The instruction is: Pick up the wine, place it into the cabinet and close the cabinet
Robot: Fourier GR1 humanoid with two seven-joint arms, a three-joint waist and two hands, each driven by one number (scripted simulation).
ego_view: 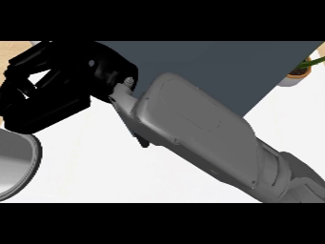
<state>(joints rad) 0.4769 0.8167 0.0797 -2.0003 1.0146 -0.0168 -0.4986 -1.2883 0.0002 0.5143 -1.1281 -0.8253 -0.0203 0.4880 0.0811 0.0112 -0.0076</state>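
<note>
A grey forearm [214, 143] is seen reaching from the lower right across the white counter [108, 171] to the upper left. The black right hand [55, 86] at its end is shown with fingers curled, but whether anything is held inside cannot be told. The wine cannot be seen. Behind the arm stands a dark cabinet [221, 66]. A potted plant [299, 71] is placed at the upper right, and a grey rounded shape [6, 164] at the left edge.
</note>
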